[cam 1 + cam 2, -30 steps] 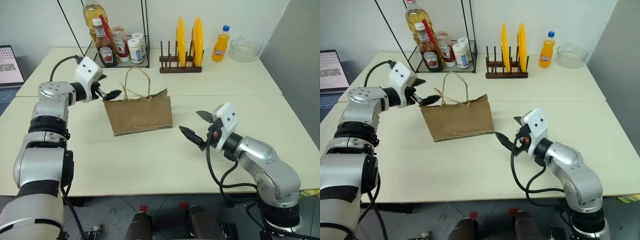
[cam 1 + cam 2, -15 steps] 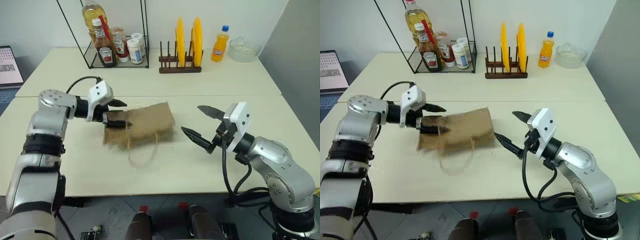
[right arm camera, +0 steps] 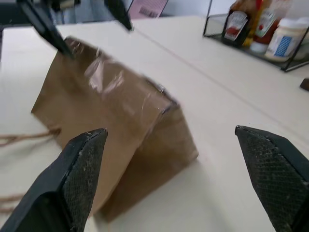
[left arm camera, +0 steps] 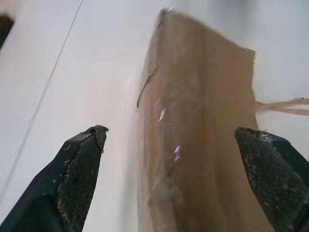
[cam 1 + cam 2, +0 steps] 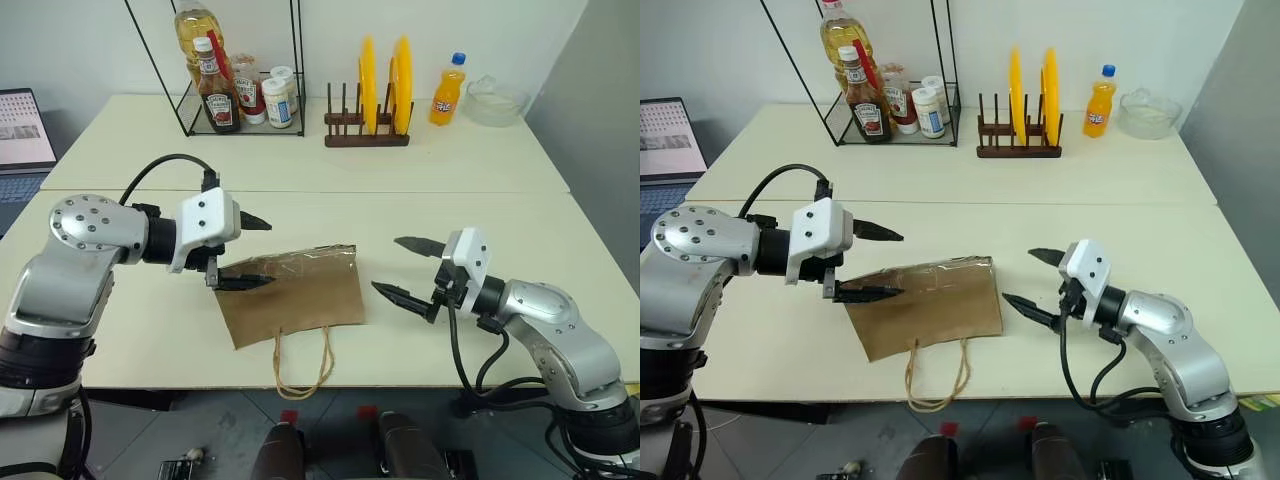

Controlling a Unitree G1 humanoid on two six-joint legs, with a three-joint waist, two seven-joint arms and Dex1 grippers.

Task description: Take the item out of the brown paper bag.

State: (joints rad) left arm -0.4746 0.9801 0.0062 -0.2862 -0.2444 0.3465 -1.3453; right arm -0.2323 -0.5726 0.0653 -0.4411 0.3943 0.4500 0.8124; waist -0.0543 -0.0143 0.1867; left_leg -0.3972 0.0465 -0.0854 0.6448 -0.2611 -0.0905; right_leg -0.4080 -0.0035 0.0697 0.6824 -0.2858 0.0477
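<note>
Between two wide-spread end effectors lies the creased brown paper bag (image 5: 295, 295), twine handles (image 5: 302, 365) overhanging.

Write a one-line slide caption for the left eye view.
Brown paper bag lies flat on the table, between the open left gripper and right gripper.

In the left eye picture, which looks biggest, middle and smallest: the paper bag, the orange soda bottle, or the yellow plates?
1. Paper bag, though it lies nearest the camera.
2. Yellow plates.
3. Orange soda bottle.
</note>
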